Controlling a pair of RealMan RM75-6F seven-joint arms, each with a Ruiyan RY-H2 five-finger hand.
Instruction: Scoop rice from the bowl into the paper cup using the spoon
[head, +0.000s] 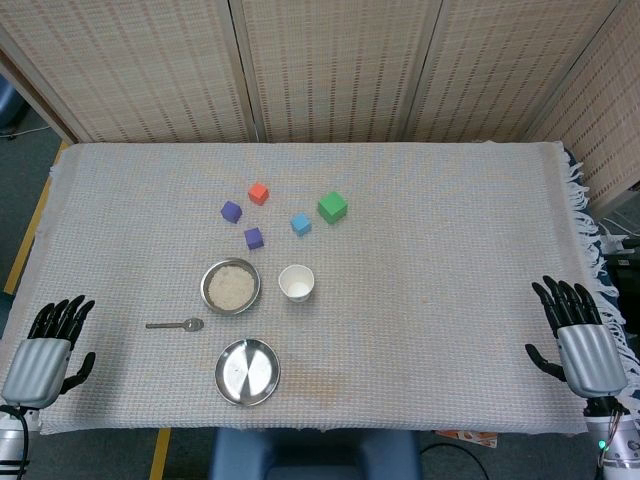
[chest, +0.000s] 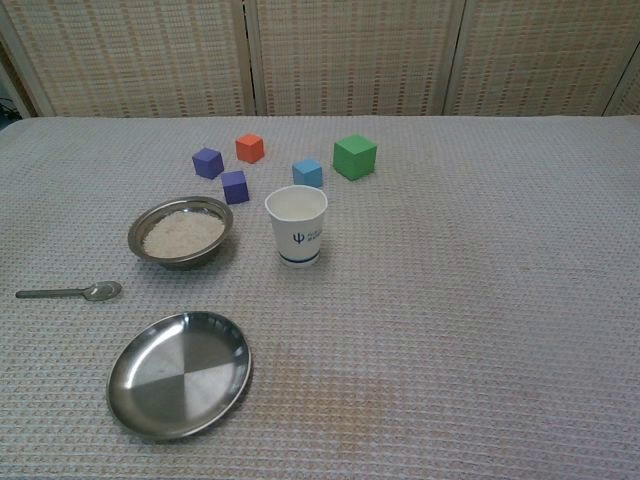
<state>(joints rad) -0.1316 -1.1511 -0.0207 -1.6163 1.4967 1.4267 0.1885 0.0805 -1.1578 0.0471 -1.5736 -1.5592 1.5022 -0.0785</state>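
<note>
The left hand (head: 45, 348) is held above the near left corner of the desk (head: 450, 260), back up, fingers (head: 62, 315) spread apart and pointing away, holding nothing. The right hand (head: 580, 338) is held above the near right edge in the same pose, fingers (head: 565, 300) apart and empty. Both are well apart from the things in the middle; the chest view shows neither hand.

The bowl (chest: 183, 231) is shiny metal, shallow, and holds a low heap of white rice (chest: 182, 232). It stands left of centre. Just right of it, apart from it, the cup (chest: 296, 226) stands upright: white paper with a blue mark and a blue band near its base, its inside white. The spoon (chest: 70, 292) lies flat on the cloth, near and left of the bowl, its handle pointing left and its scoop toward the right, touching nothing else. A metal plate (chest: 180, 373) sits nearer than the bowl.

Beyond the bowl and cup lie five small blocks: two purple (chest: 207, 162) (chest: 234, 186), one red (chest: 250, 148), one blue (chest: 307, 172) and a larger green (chest: 355, 157). A woven screen (head: 330, 65) stands behind the desk.
</note>
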